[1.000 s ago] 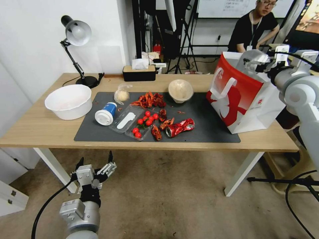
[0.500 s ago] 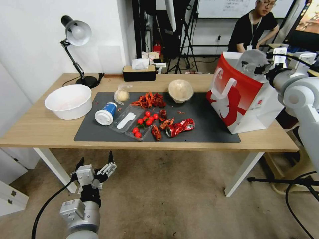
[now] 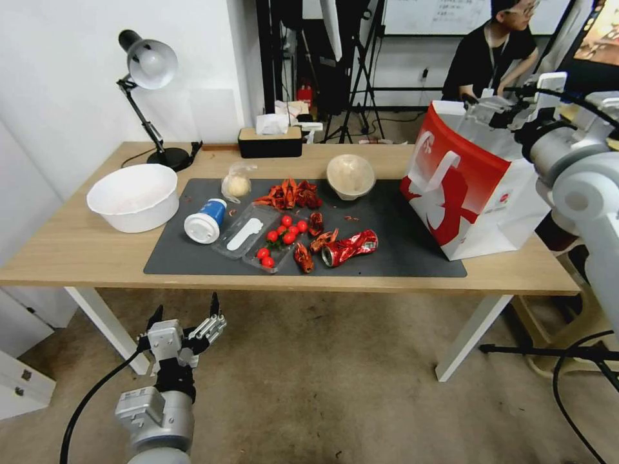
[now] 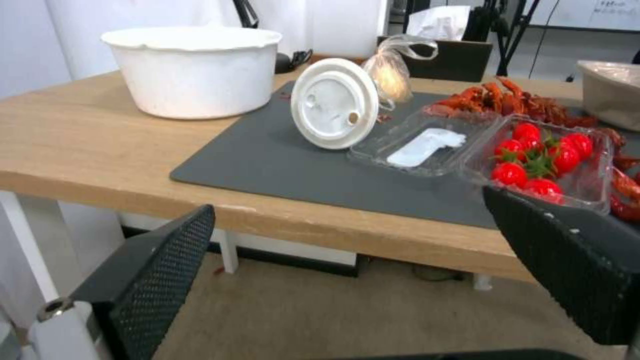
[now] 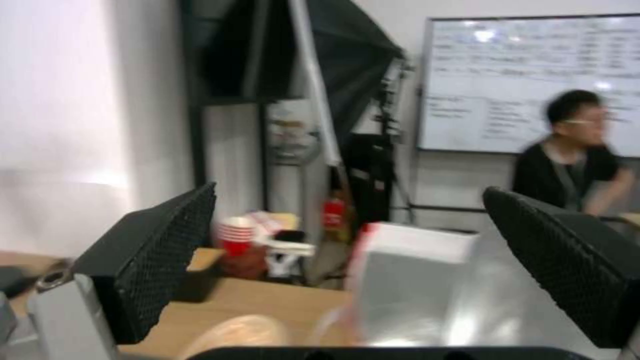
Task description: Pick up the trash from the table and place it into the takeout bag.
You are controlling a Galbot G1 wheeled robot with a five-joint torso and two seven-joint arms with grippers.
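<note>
Desk: wooden, with a dark mat across its middle.
Bag: red and white, standing upright at the right end of the desk, part on the mat; white handle faces the mat, silvery lining shows in the right wrist view.
White bowl: on the desk's left end, just off the mat.
Right claw: raised over the bag's open top, fingers wide apart and empty; all the trash lies well to its left on the mat.
Left claw: low in front of the desk, just above desk-top height, fingers wide and empty; the cup is the nearest trash, past the edge.
Beige bowl: at the mat's far edge, left of the bag.
Can: crushed, on its side near the mat's front.
Cup: on its side at the mat's left, lid toward the front edge.
Bun bag: behind the cup.
Tomato tray: clear, between cup and can.
</note>
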